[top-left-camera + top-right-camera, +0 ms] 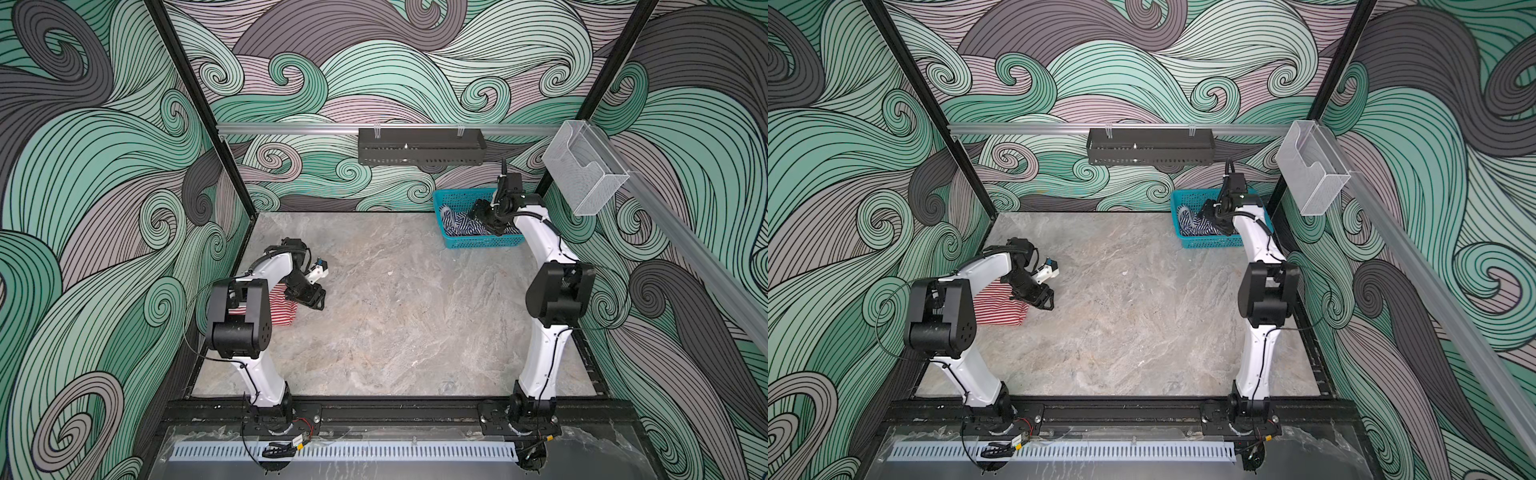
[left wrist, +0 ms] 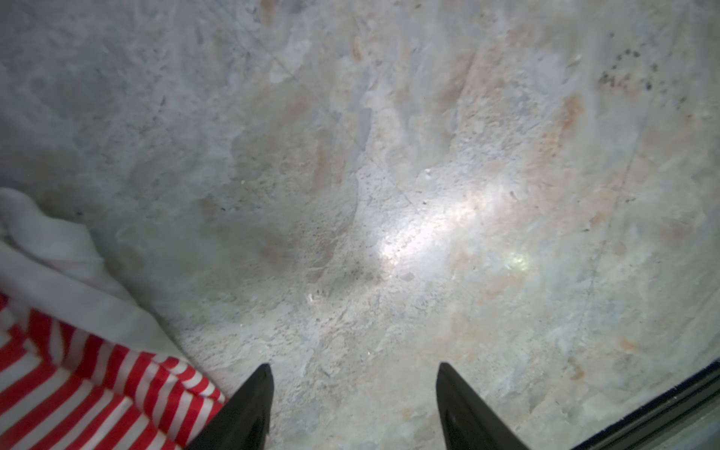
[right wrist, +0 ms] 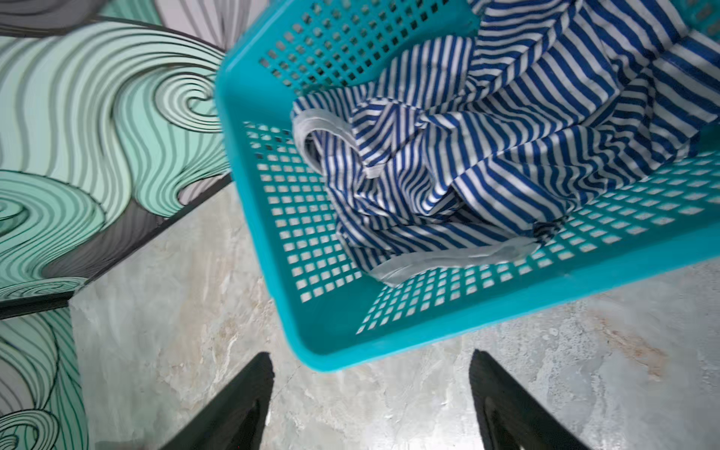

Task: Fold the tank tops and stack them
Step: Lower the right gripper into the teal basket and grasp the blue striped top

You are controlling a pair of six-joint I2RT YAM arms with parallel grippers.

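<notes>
Tank tops are counted as 2. 1 red-and-white striped knit top (image 1: pixel 284 311) is laid on the grey marbled worktop (image 1: pixel 395 311), half hidden by the left arm (image 1: pixel 266 266) in both top views; its pale trim is shown only by the left wrist view. 1 navy-and-white striped top (image 3: pixel 487 156) is crumpled in 1 teal plastic mesh basket (image 3: pixel 230 117) at the far right, its white trim shown plainly by the right wrist view. 2 claws are spread wide and empty: the left claw (image 2: pixel 352 370) beside the red top, the right claw (image 3: pixel 370 352) by a basket corner.
</notes>
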